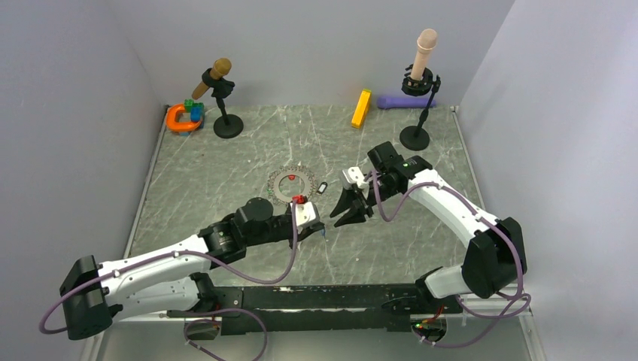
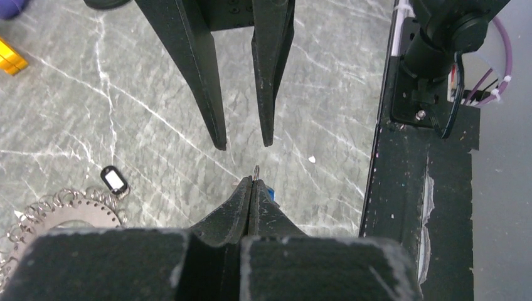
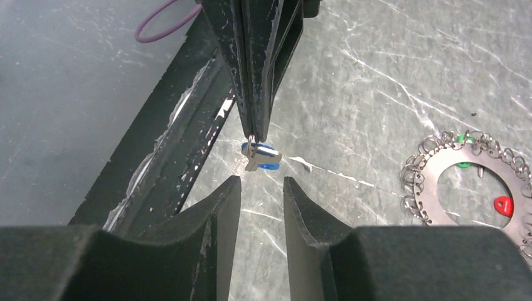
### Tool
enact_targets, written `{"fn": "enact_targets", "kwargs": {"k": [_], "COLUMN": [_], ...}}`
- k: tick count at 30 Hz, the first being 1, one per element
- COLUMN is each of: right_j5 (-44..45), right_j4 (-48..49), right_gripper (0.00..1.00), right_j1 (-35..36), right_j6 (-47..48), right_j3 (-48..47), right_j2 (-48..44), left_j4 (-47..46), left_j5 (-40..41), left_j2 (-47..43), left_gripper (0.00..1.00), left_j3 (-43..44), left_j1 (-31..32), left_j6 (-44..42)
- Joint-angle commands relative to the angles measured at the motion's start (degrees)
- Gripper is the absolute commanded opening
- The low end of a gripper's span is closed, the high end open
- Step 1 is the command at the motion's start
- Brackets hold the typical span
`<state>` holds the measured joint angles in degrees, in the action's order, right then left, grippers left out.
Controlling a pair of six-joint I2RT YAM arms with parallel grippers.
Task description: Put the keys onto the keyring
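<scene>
My left gripper [image 2: 253, 180] is shut on the small metal loop of a blue key [image 3: 262, 157], which hangs below its tips well above the table. My right gripper [image 3: 261, 182] is open and faces the left one, its fingertips just short of the blue key and apart from it. The grey keyring [image 1: 292, 186] lies flat mid-table, behind the left gripper [image 1: 322, 228]. A red key [image 3: 503, 205] and a green key [image 3: 464, 138] sit at the ring. A black key [image 2: 115, 180] lies loose on the table just right of the ring.
An orange C-shaped toy [image 1: 183, 118] and a stand with a brown mic [image 1: 222, 98] are at the back left. A yellow block [image 1: 362, 108], a purple object [image 1: 402, 100] and a second stand [image 1: 417, 90] are at the back right. The black base rail [image 2: 401, 188] runs close by.
</scene>
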<state>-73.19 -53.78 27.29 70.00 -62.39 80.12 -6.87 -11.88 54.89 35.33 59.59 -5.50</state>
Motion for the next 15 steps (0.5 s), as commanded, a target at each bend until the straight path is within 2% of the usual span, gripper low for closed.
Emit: {"fn": "enact_targets", "kwargs": {"k": [1,15], "right_j5": [1.71,2.10], "right_j4": [4.21,6.78], "right_gripper": [0.34,0.26], "right_j1": [2.21,4.42], "right_j6": [-5.09,-7.62], "right_j3": [-1.60,-0.68], "right_j2": [-0.76,-0.19], "left_j4": [3.50,2.68], "left_j5": [1.13,2.93], "left_j2": [1.83,3.83], "left_gripper": [0.00,0.00], "left_j3": [4.16,5.62], "left_j1": [0.17,0.13], "left_j6": [0.60,2.36]}}
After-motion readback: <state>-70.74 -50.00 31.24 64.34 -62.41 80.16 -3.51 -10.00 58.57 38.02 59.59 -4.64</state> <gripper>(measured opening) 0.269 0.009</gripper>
